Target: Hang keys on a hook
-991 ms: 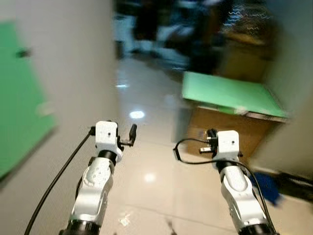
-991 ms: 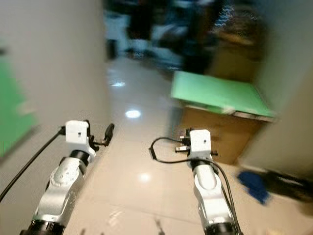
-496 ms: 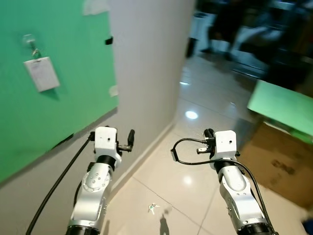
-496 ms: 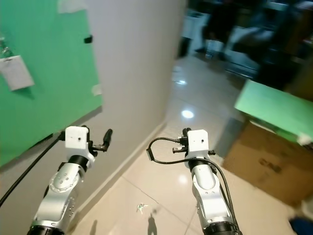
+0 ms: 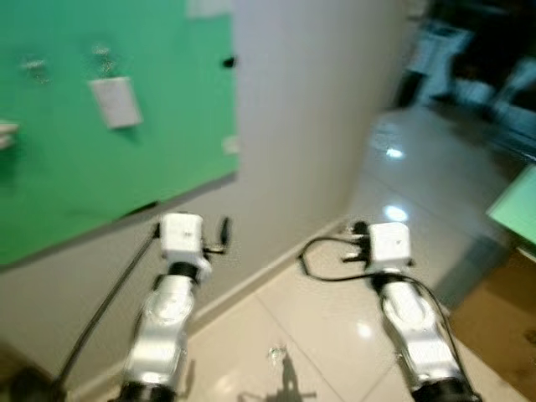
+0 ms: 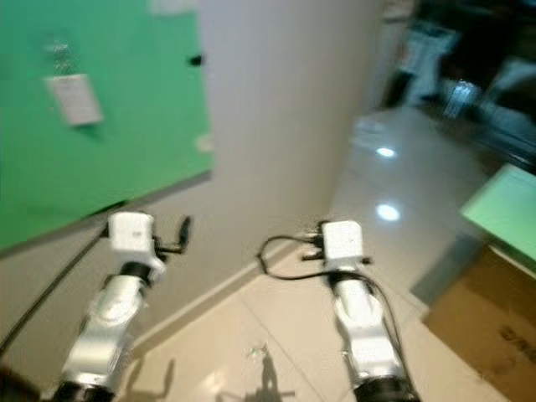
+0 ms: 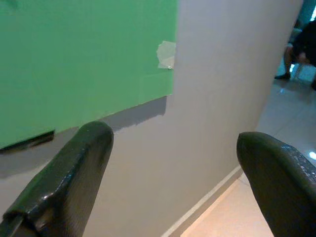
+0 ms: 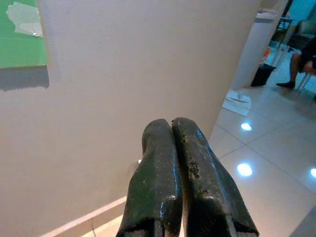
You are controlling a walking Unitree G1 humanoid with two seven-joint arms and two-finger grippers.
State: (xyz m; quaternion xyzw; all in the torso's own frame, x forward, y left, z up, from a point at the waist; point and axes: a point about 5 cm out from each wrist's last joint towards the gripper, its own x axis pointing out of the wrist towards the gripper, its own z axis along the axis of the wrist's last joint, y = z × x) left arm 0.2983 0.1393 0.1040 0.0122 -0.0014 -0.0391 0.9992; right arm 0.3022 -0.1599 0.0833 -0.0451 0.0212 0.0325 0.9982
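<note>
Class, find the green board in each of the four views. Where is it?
Left eye: green board, upper left, on the wall.
Right eye: upper left again.
Left wrist: beyond the open left pincer.
Right wrist: beyond the shut right pincer.
Shared landmark: tape patch at its corner.

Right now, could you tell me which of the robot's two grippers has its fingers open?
The left gripper: its two black fingers stand wide apart, with the wall visible between them. The right gripper has its fingers pressed together, holding nothing.
</note>
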